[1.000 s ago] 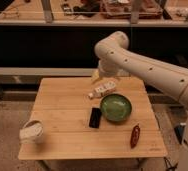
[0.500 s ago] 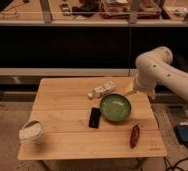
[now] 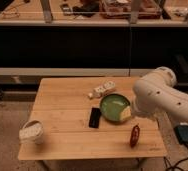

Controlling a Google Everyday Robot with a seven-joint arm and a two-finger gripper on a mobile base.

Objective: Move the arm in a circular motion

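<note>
Right now my arm reaches in from the right of the green bowl, my gripper hanging at the bowl's right rim; it is spread open. I judge it rides above the bowl so the circle sweeps clear.

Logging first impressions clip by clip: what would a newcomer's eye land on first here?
The glossy white arm fills the right side, bending over the wooden table's right edge, its gripper by the green bowl's right rim. Next come the black flat object left of the bowl and the crumpled white container near the table's front left corner.
</note>
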